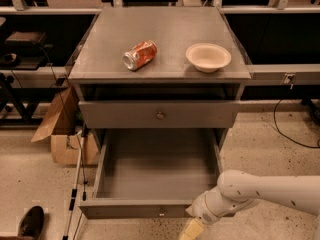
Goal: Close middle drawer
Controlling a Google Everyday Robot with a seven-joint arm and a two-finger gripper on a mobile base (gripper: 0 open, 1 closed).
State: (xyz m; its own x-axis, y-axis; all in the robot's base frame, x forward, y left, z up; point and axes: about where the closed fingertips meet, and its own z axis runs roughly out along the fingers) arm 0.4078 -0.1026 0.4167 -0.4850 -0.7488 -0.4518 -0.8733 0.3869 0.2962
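One can (140, 55) and one bowl (208, 57) sat on one cabinet (100, 69). Two drawers showed: the upper drawer (125, 115) and the middle drawer (155, 166). One cardboard box (56, 126), one shoe (31, 222), and one gripper (192, 229) at the middle drawer's five o'clock.
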